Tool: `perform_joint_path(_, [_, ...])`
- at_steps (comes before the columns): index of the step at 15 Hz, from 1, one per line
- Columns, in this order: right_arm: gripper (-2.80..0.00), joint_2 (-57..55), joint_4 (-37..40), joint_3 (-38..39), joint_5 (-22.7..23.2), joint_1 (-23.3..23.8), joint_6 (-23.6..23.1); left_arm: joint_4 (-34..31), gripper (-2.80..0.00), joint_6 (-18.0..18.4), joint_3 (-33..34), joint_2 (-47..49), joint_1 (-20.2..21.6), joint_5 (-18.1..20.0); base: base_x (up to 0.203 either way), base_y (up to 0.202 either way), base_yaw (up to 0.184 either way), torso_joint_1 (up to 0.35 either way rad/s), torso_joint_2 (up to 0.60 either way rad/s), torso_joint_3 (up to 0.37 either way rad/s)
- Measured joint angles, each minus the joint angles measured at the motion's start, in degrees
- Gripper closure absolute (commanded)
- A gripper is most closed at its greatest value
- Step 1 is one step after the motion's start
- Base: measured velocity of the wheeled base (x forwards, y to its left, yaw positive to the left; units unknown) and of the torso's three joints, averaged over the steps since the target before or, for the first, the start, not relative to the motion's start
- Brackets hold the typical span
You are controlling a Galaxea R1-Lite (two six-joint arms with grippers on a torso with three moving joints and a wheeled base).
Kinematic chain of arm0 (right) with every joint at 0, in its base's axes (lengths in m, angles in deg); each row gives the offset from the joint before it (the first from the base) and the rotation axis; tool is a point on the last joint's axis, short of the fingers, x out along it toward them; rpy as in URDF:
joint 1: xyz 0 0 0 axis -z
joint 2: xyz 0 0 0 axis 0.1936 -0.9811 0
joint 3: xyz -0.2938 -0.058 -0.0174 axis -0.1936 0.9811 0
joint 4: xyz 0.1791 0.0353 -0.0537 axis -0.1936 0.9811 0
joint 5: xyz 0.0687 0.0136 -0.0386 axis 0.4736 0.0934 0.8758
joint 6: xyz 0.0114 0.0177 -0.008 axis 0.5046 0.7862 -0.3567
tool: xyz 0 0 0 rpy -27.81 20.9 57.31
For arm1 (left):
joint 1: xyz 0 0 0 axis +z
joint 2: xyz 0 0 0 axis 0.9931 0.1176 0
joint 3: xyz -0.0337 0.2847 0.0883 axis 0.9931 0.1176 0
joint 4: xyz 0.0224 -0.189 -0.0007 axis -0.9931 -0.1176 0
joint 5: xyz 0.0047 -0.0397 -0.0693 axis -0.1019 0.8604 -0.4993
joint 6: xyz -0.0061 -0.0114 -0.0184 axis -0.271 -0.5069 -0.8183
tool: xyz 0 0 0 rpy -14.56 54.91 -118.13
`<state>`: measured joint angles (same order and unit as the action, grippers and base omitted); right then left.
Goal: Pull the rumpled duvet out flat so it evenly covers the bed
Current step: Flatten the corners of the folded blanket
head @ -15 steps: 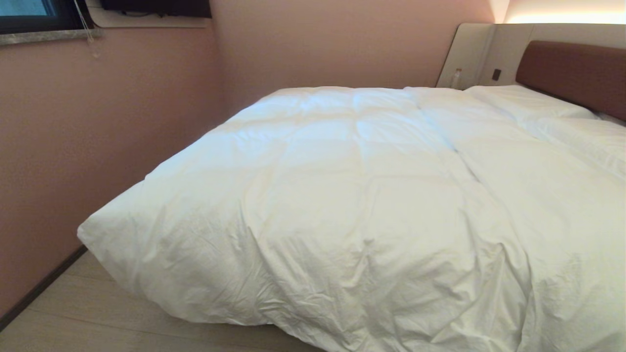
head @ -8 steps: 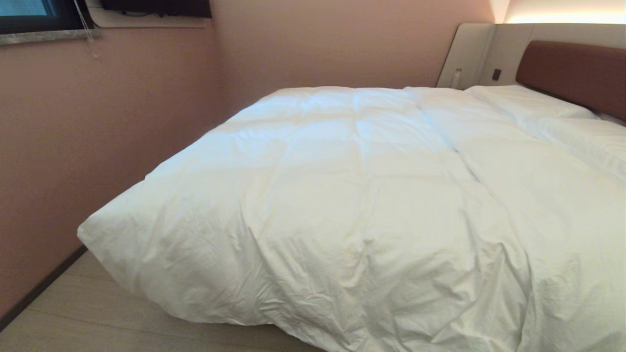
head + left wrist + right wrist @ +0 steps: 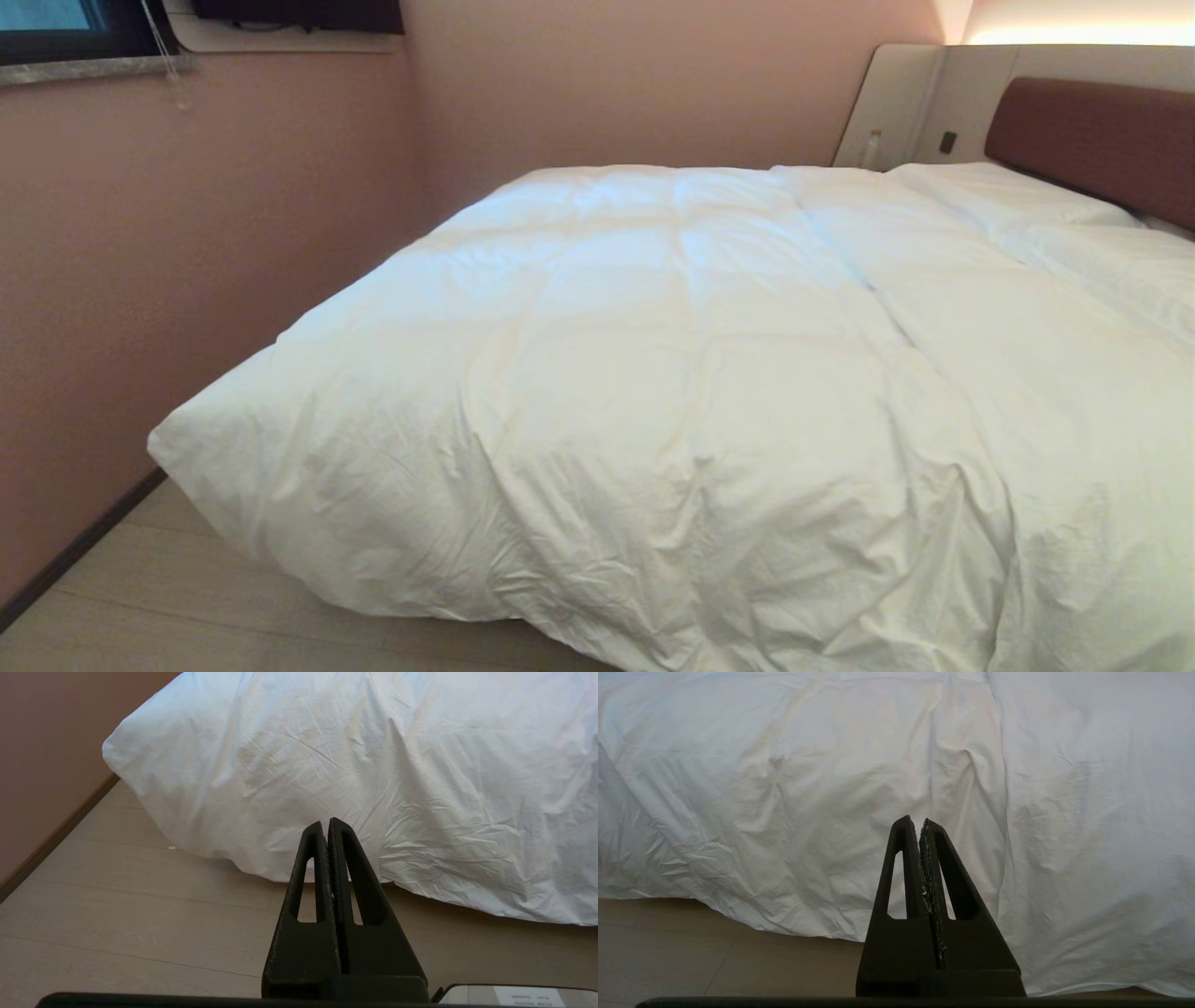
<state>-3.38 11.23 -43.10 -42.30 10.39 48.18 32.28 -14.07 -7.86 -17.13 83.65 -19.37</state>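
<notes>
The wide low bed with a brown padded headboard (image 3: 1092, 140) lies ahead of both grippers, covered by the large white puffy duvet (image 3: 672, 373), faintly quilted in big squares, its creased edge draping over the near side down towards the pale wood-plank floor (image 3: 140, 914). The black left gripper (image 3: 325, 826) hangs over the floor just short of that hanging edge, fingers pressed together and holding nothing. The black right gripper (image 3: 914, 822) points at the draped duvet side, likewise closed and empty.

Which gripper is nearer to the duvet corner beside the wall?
Left. The left gripper faces the hanging duvet edge with that corner in view; the right gripper faces the duvet further along, with no corner visible.
</notes>
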Motion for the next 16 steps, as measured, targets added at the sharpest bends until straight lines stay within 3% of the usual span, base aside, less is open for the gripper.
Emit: perform_joint_path(16, [0.00, 0.0, 0.0, 0.0, 0.0, 0.0, 0.1, 0.0, 0.00, -0.1, 0.0, 0.0, 0.0, 0.0, 0.000, 0.000, 0.000, 0.000, 0.00, 0.000])
